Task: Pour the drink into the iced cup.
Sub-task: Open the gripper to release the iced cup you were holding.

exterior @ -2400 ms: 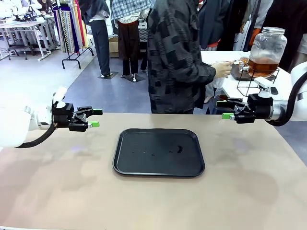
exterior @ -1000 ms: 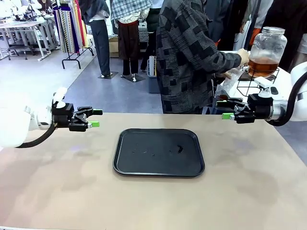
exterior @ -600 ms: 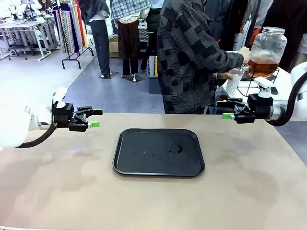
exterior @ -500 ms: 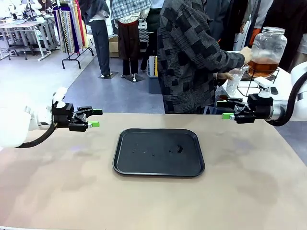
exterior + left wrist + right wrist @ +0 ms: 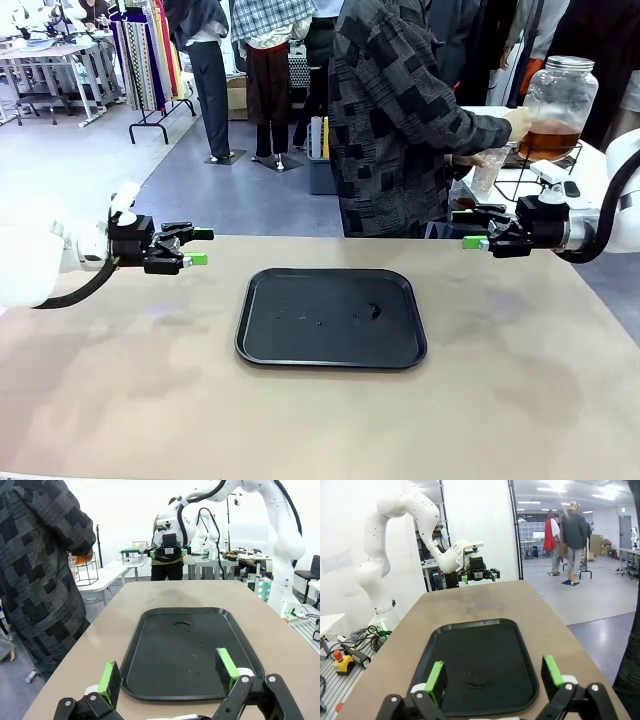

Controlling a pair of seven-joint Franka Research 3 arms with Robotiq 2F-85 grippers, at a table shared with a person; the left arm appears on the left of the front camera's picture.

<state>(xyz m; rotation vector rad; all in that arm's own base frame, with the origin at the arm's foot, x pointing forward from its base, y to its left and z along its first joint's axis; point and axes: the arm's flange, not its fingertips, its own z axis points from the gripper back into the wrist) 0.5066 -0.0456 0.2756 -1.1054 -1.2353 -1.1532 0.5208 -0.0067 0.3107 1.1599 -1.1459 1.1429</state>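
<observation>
Black tray centred on tan table; few droplets inside.

Person holds cup at drink jar.

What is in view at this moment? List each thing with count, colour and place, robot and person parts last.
Tray: one, black, middle of the table, nothing large on it.
Table: one, tan, shared by arms and person.
Glass jar: one, clear, lidded, on a black wire stand on a white table behind, far right.
Drink: amber-brown, lower part of the jar.
Cup: one, clear, held at the jar's base.
Left end effector: black, green pads, open, above the table's left side.
Right end effector: same, open, above the right side.
Person: one, dark patterned top, turned toward the jar, hand at it.
</observation>
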